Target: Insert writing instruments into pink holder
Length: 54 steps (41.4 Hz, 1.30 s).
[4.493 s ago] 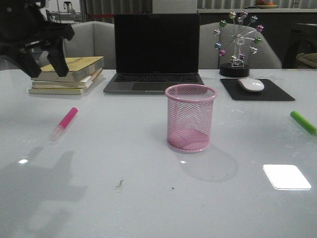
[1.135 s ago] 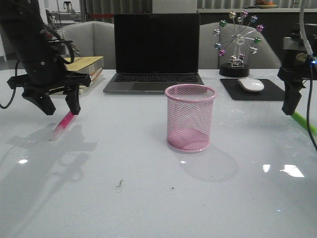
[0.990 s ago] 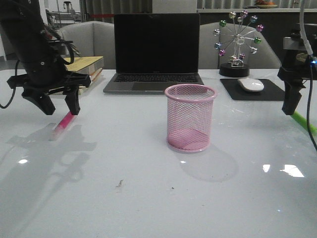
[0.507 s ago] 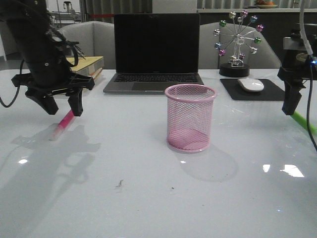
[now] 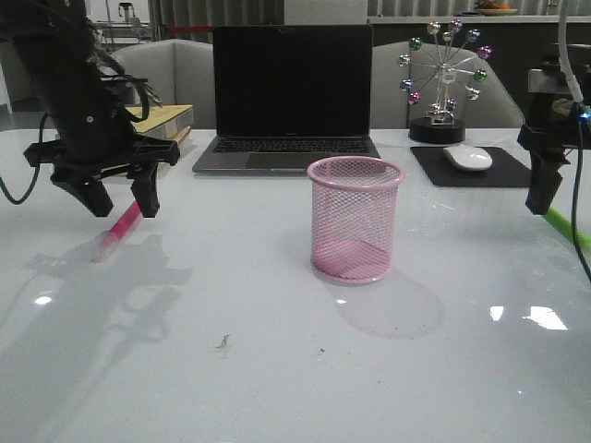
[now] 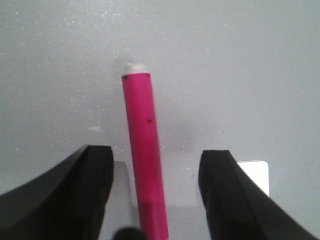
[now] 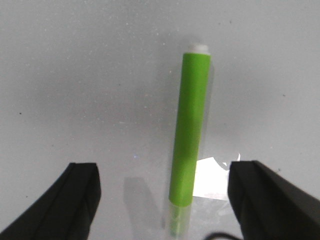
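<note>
The pink holder point(image 5: 355, 219) stands upright at mid-table, a wire-mesh cup with nothing inside. At the left a magenta marker point(image 5: 118, 231) lies flat on the table. My left gripper point(image 5: 121, 200) hangs open just above it. In the left wrist view the magenta marker point(image 6: 145, 170) runs between the two black fingers point(image 6: 90, 195), nearer one of them, touching neither. At the right edge a green marker point(image 5: 565, 227) lies flat. My right gripper point(image 5: 545, 198) hovers open over it, only partly in the front view. In the right wrist view the green marker point(image 7: 191, 135) lies between the wide-apart fingers point(image 7: 260, 200).
An open laptop point(image 5: 288, 97) stands behind the holder. A stack of books point(image 5: 157, 129) sits at the back left. A white mouse point(image 5: 468, 158) on a black pad point(image 5: 480, 168) and a ferris-wheel ornament point(image 5: 443, 78) stand at the back right.
My left gripper has dropped lower and shifted slightly right over the magenta marker. The right gripper and both markers have stayed put over the last second.
</note>
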### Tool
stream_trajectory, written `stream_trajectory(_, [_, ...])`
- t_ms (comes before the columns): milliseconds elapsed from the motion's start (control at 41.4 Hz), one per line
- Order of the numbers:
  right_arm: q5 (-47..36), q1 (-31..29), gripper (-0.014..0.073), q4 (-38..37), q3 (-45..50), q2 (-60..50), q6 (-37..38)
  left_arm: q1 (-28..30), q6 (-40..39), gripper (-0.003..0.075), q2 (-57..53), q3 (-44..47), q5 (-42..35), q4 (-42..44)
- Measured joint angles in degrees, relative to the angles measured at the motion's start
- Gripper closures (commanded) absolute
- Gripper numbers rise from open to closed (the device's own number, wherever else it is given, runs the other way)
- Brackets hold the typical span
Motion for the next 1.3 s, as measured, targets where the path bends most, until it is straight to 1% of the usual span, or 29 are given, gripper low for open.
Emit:
stream_trajectory(507, [0.1,0.0,-0.0029,0.1,0.0,0.0,0.0,0.5,0.0,0.0274,0.0,0.0,3.3,0.0])
stream_trajectory(700, [0.2,0.0,-0.0029,0.2,0.0,0.0,0.0,0.5,0.0,0.0274,0.0,0.0,3.3,0.0])
stream_trajectory(894, [0.3,0.0,-0.0029,0.2,0.0,0.0,0.0,0.5,0.0,0.0274,0.0,0.0,1.5,-0.3])
stream_trajectory(1304, [0.9,0.0,-0.0029,0.2,0.0,0.0,0.0,0.5,-0.1,0.0274,0.0,0.0,1.7,-0.5])
